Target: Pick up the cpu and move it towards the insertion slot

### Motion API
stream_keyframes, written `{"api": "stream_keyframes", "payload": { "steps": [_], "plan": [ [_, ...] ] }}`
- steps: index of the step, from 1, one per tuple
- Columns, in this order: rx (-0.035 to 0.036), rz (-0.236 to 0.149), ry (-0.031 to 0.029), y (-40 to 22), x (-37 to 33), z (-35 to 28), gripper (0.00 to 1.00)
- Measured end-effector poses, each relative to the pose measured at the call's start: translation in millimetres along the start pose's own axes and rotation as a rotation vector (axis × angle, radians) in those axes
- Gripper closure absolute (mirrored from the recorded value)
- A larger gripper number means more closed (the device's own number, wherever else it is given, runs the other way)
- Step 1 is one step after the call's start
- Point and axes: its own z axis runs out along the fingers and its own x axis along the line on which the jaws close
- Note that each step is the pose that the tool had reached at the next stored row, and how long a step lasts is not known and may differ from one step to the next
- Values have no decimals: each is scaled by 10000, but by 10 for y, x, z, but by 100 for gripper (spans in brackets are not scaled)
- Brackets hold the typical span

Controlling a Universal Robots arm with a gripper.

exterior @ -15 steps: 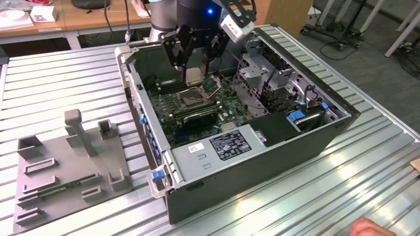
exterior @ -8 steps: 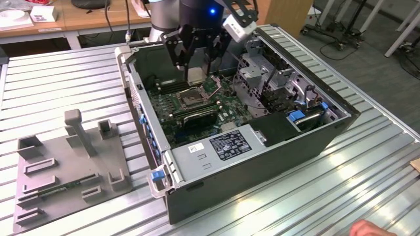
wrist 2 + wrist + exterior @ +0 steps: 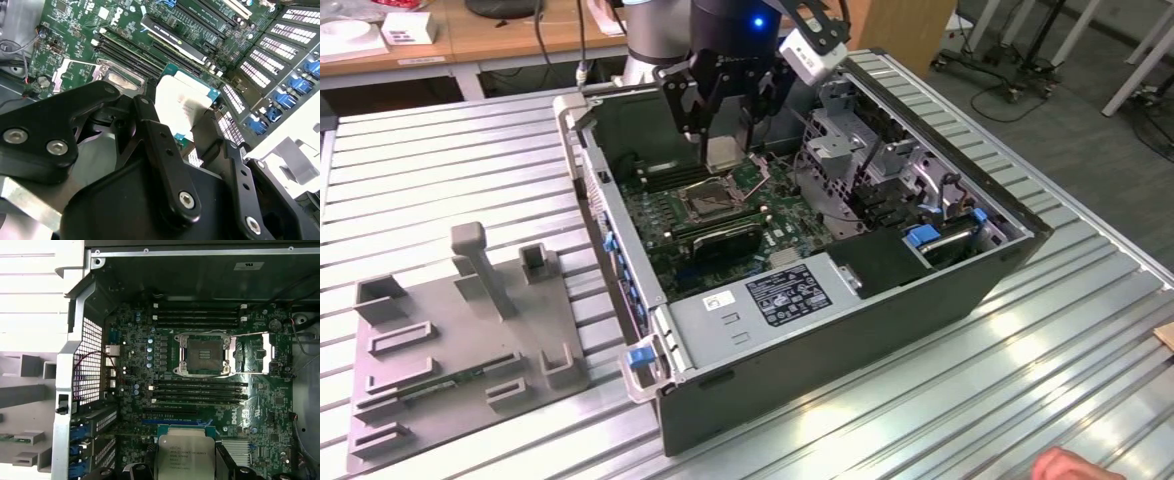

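1 gripper [image 3: 720, 125] grasps the cpu [image 3: 185, 457] between its fingers [image 3: 165, 145]. It hangs over the green motherboard [image 3: 140, 340], above the insertion slot [image 3: 202, 356] near the board's middle.

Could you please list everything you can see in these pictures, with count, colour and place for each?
cpu: one, silvery top, held in the gripper above the motherboard.
insertion slot: one, dark centre, shiny frame, on the motherboard, empty.
motherboard: one, green, inside the computer case.
computer case: one, black, open, on the slatted table.
tray: one, grey, at the exterior view's left of the case.
table: one, silvery metal slats.
gripper: one, black, over the case, shut on the cpu.
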Motion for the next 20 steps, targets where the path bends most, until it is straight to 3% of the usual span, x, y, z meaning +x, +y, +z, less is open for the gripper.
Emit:
{"api": "stream_keyframes", "payload": {
  "steps": [20],
  "plan": [
    [0, 0, 0, -2, -120, 0, 46]
  ]
}}
